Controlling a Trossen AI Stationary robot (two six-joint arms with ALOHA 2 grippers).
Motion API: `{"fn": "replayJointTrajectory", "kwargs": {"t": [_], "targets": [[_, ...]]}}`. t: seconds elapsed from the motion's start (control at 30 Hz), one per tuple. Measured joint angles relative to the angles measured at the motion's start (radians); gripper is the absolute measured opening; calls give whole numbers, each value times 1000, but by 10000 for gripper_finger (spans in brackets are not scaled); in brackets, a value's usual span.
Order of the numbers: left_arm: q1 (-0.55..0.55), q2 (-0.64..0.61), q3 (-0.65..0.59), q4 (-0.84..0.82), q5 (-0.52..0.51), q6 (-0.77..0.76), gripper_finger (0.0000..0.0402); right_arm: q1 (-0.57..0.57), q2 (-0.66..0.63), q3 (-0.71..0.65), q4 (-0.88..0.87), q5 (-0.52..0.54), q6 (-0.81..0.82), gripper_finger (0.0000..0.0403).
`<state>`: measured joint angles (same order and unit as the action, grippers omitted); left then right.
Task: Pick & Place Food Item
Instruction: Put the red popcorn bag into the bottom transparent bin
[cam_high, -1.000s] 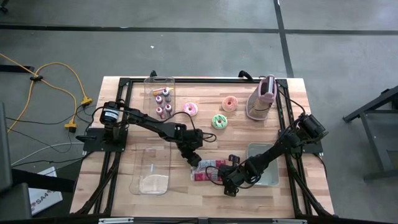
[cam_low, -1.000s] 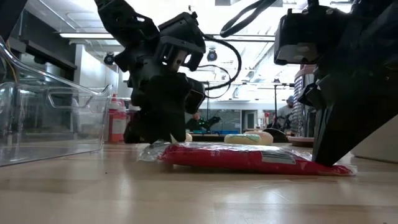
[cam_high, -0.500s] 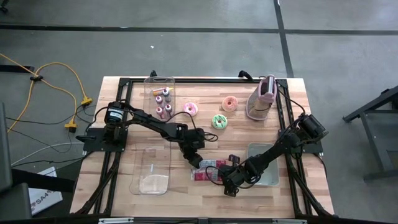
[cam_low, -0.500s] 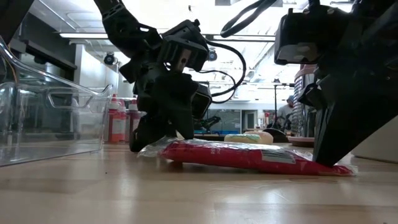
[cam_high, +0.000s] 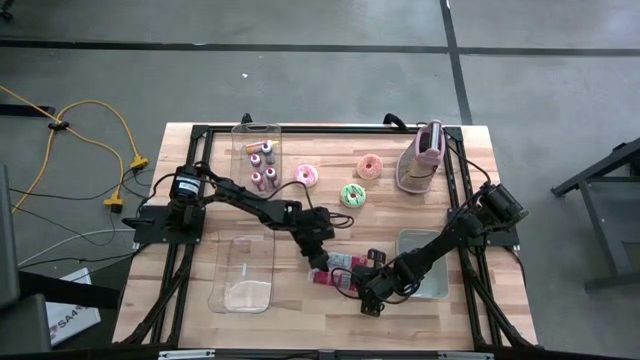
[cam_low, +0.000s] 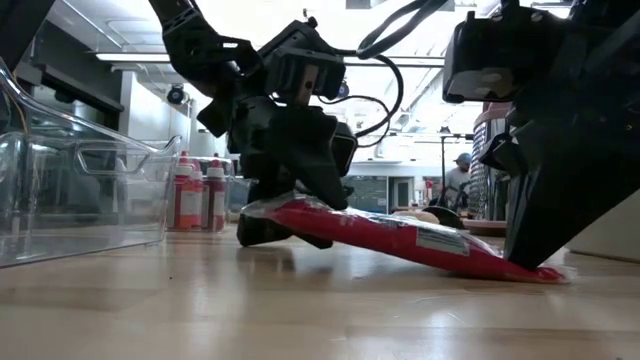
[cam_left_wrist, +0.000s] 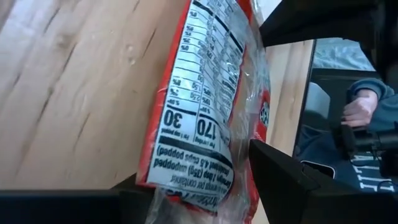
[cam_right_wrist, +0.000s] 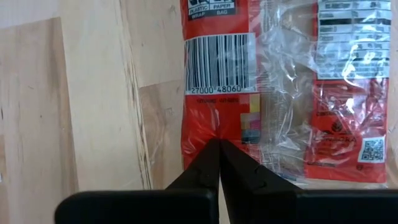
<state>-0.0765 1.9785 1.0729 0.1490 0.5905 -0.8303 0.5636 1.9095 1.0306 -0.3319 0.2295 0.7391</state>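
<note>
Left hand (cam_low: 290, 215) part open around one end of the red food packet (cam_low: 400, 240), lifting it; right hand (cam_right_wrist: 219, 149), fingers together, pins the other end to the worktop (cam_high: 290, 300).

You saw a shiny, crinkly plastic food bag (cam_right_wrist: 249, 93) lying on the smooth, pale wood bench (cam_right_wrist: 93, 93). The clear plastic tub (cam_low: 70, 200) looked glossy. The left tool (cam_low: 290, 215) was dull black plastic.

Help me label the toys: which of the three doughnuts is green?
The green doughnut, the one nearest the grippers; the two pink doughnuts lie farther back, on either side of it.
</note>
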Motion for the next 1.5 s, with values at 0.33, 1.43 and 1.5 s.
{"fn": "replayJointTrajectory", "kwargs": {"t": [0.33, 1.43, 1.5], "targets": [[-9, 0, 0, 12, 6, -4, 117, 0, 1, 0, 2, 4, 0, 2], [-8, -1, 0, 9, 15, -7, 16, 7, -39, -3, -4, 31, -2, 2], [-8, -1, 0, 13, 13, -5, 16, 9, -60, -6, -14, 27, -8, 2]]}}
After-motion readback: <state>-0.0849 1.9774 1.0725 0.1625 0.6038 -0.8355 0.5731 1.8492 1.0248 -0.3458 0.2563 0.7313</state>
